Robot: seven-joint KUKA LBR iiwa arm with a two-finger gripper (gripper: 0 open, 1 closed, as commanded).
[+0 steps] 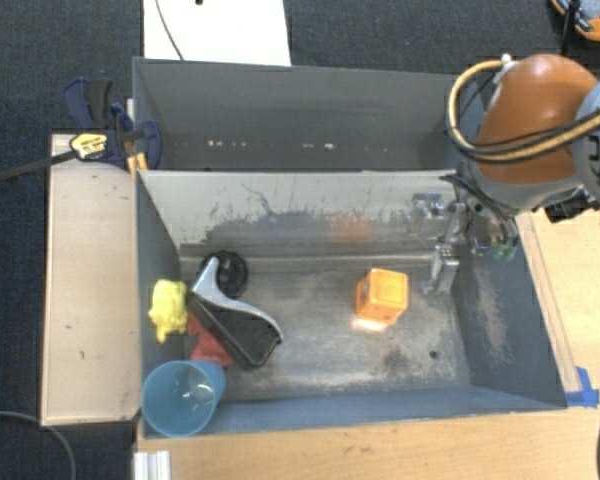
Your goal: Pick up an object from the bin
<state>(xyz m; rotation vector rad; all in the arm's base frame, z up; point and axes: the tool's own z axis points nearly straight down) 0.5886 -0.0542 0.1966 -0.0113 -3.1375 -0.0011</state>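
Note:
An orange cube-like block [381, 299] lies on the bin floor right of centre. My gripper [441, 268] hangs by the bin's right wall, a little right of and above that block, with nothing seen between its fingers. One metal fingertip [443, 271] points down toward the floor, apart from the block.
At the left end lie a black and silver tool [232, 318], a yellow toy [168, 308], a red piece [209, 348] under the tool and a light blue cup [184, 397] in the front left corner. The arm with its orange cover stands over the right rim.

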